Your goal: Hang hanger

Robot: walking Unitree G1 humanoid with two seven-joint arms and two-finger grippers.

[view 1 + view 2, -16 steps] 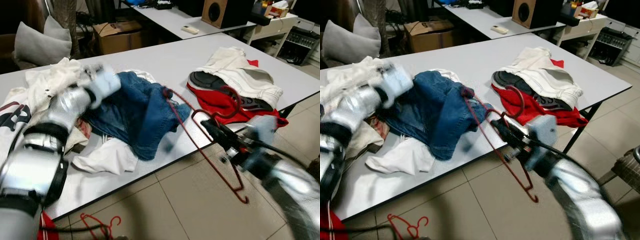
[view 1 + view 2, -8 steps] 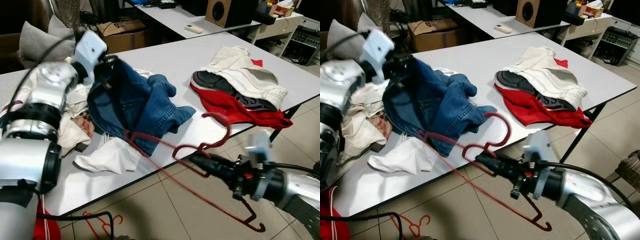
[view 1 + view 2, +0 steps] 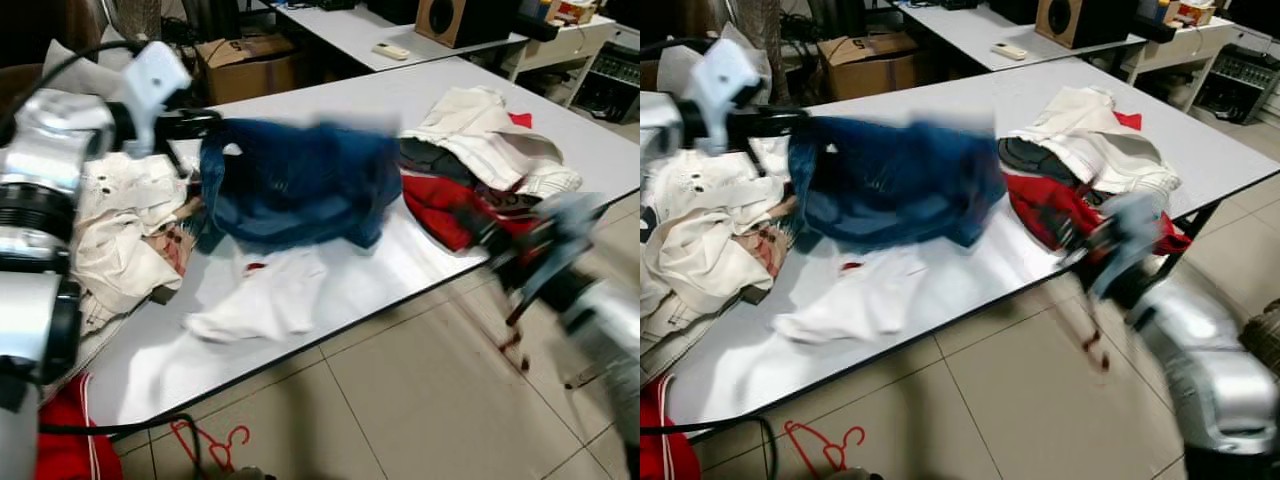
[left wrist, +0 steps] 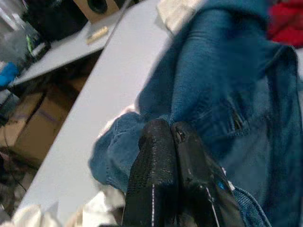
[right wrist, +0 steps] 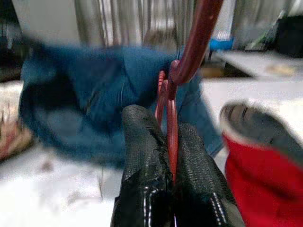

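Observation:
A blue denim garment (image 3: 300, 180) hangs blurred above the grey table (image 3: 330, 100), held up by one edge. My left gripper (image 3: 205, 122) is shut on that edge, and the left wrist view has its fingers (image 4: 158, 156) pinched on a fold of the denim (image 4: 222, 80). At the table's right edge my right gripper (image 3: 495, 240) is blurred. In the right wrist view its fingers (image 5: 142, 142) are shut on the stem of a red wire hanger (image 5: 191, 42), whose hook rises above them. The hanger's lower end (image 3: 515, 335) trails toward the floor.
A white cloth (image 3: 265, 300) lies near the table's front edge. Cream clothes (image 3: 120, 220) are heaped at the left. A red garment (image 3: 440, 205) under a cream one (image 3: 480, 130) lies at the right. Another red hanger (image 3: 210, 445) lies on the tiled floor. A cardboard box (image 3: 245, 65) stands behind.
My left gripper has lifted the denim off the table and spread it. My right gripper has moved the hanger forward to the table's right edge. The view has shifted slightly.

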